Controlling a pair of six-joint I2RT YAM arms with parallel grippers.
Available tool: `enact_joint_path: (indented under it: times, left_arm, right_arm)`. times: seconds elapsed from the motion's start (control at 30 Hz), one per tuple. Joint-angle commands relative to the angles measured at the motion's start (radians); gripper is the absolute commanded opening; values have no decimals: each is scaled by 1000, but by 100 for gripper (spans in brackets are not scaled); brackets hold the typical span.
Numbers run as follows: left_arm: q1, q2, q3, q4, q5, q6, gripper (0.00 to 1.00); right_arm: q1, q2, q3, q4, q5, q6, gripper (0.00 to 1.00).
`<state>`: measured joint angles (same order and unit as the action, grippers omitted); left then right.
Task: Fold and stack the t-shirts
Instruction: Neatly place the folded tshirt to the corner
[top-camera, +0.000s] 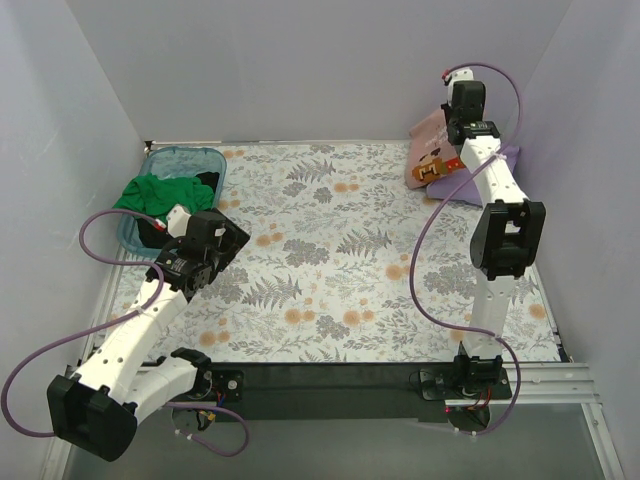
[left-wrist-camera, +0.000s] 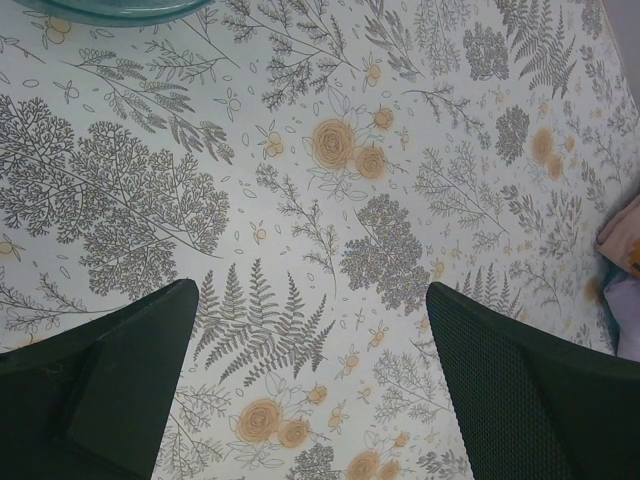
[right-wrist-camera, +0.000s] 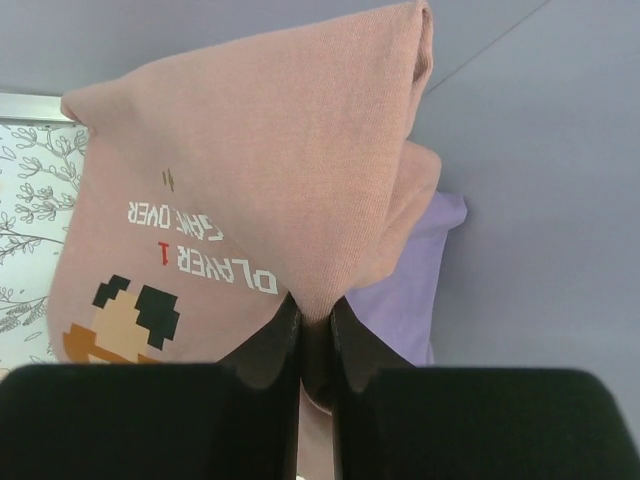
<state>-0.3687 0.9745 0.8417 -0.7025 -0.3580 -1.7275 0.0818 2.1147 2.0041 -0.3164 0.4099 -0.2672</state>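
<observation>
The right gripper (right-wrist-camera: 315, 320) is clamped on a fold of the salmon-pink t-shirt (right-wrist-camera: 250, 170), its two fingers pressed nearly together with only the thickness of cloth between them. From that pinch the pink cloth spreads ahead of the fingers and off to the left of the wrist view, its white lettering and pixel figure upside down to the camera. The lavender t-shirt (right-wrist-camera: 400, 290) lies under it, showing as a strip on the other side of the pinch, in contact with the pink cloth. In the top view the pink shirt overlaps the lavender one on the side away from the right wall, and the lavender shirt shows beneath the right arm. Judging by this, the pink shirt's bulk sits off-centre from the lavender one, so squaring the stack would mean carrying the held fold toward the lavender shirt's exposed side. Whether the pink shirt is fully folded cannot be told. The left gripper (left-wrist-camera: 310, 300) is spread wide with nothing between its fingers, hanging over the floral table cover (top-camera: 330, 250) well apart from the lavender shirt. It sits across the table from the lavender shirt, beside the teal tub (top-camera: 200, 158), where the green t-shirt (top-camera: 155, 192) and the black t-shirt (top-camera: 205, 180) are bundled. The right arm is clearly the nearer one to the stack.
</observation>
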Motion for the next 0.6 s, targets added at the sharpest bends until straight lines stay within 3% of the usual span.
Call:
enact_joint_path:
  times: [0.0,0.17,0.33,0.53,0.57]
  left_arm:
    - [-1,-10,-1,8,-32,6,98]
    - [-1,-16,2,-3,-33,5,98]
    - [-1,-39,-4,-23,-102,-23,98]
    - [-1,-45,-18,-12,-93,-17,98]
    - [-1,-43,-18,-11,-91,-17,98]
  right_arm:
    - [1,-27,123,11,-23,-1,1]
    - [-14,-62,188,-4,-31,23,1]
    - [-63,-127,121,-29,-77,82,1]
    - [-102,-131,15,-30,39,95,1]
    - [-105,-112,10,-29,114,92,1]
